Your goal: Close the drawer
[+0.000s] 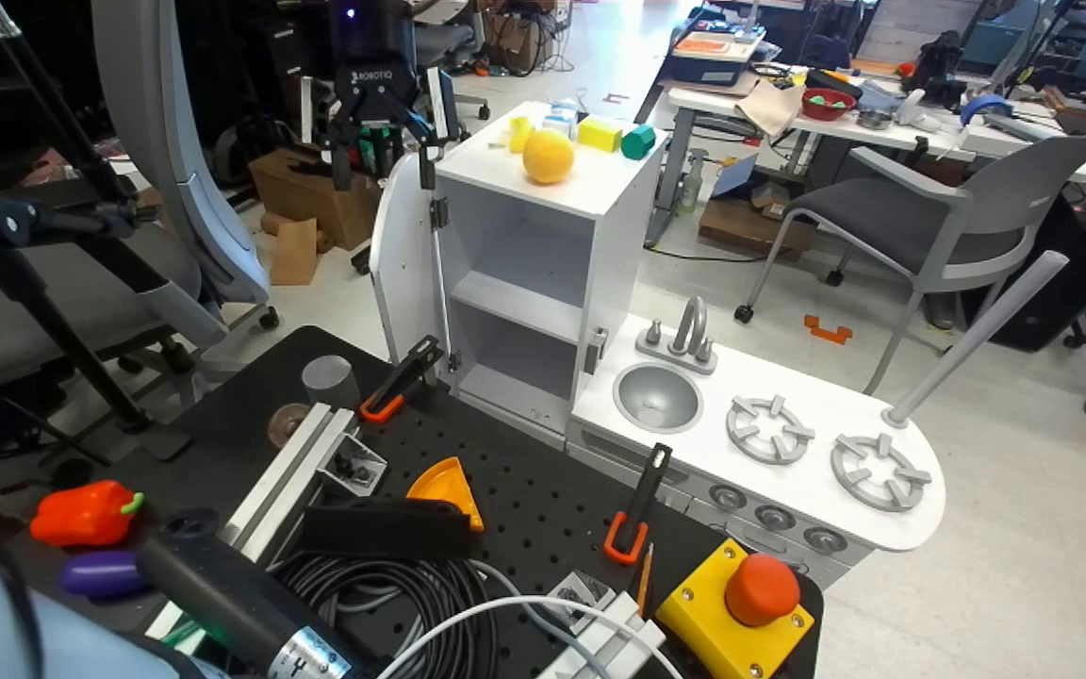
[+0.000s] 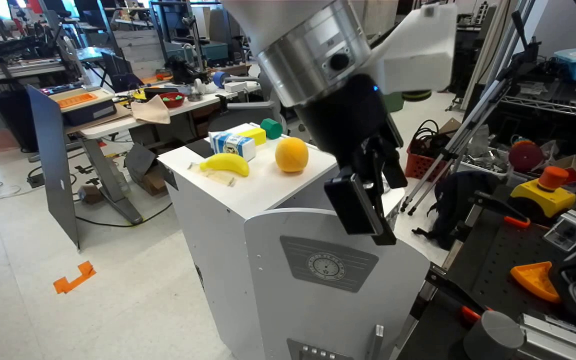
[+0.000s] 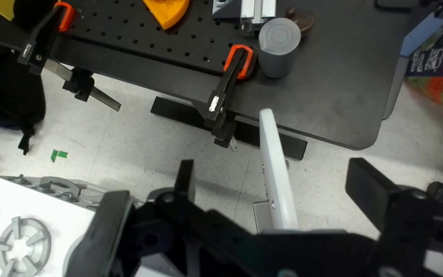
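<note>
Lower than the widely parted black fingers (image 3: 369, 192), and to one side, a flat black table (image 3: 321, 96) is seen. Near them, a tall white cabinet (image 2: 208, 235) is placed; between them in the wrist view, its flat white door panel (image 3: 275, 169) is shown swung open. Below them, a black-and-orange clamp (image 3: 225, 90) is fixed to the table near the panel.

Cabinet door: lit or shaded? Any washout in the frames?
In an exterior view, the door looks shaded, greyer than the bright cabinet top, though its printed dial shows clearly; in the wrist view, the stove counter is nearly blown out; in an exterior view, the far floor looks washed out.
</note>
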You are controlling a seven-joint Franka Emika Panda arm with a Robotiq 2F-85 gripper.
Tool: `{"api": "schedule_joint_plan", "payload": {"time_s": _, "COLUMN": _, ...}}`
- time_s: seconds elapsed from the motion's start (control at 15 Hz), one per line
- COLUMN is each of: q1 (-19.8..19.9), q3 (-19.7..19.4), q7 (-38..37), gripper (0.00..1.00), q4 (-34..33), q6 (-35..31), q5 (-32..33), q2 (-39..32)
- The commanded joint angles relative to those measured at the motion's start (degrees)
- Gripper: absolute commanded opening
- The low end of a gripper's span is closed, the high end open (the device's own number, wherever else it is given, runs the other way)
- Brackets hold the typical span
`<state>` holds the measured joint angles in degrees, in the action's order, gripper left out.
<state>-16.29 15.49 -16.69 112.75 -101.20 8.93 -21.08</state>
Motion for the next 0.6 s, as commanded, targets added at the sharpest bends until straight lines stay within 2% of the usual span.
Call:
{"api": "schedule_joint_plan", "payload": {"time_s": 0.0, "q1": -3.0, "q3": -2.7, "q7": -2.2, "gripper": 1.00, "q4": -7.3, "q6": 6.4, "q5": 1.7, "q2": -5.5}}
{"api": "schedule_joint_plan", "payload": {"time_s": 0.27, "q1": -5.1, "q3": -6.6, "q7": -9.4, "gripper": 1.00, "q4": -8.0, "q6": 12.3, "q5": 9.1, "q2": -3.2}}
{"api": "schedule_joint_plan", "payload": {"time_s": 0.53, "q1": -4.3, "q3": -8.0, "q7": -14.7, "gripper": 1.00, "q4": -6.5, "q6": 15.2, "q5": 13.2, "q2": 4.0}}
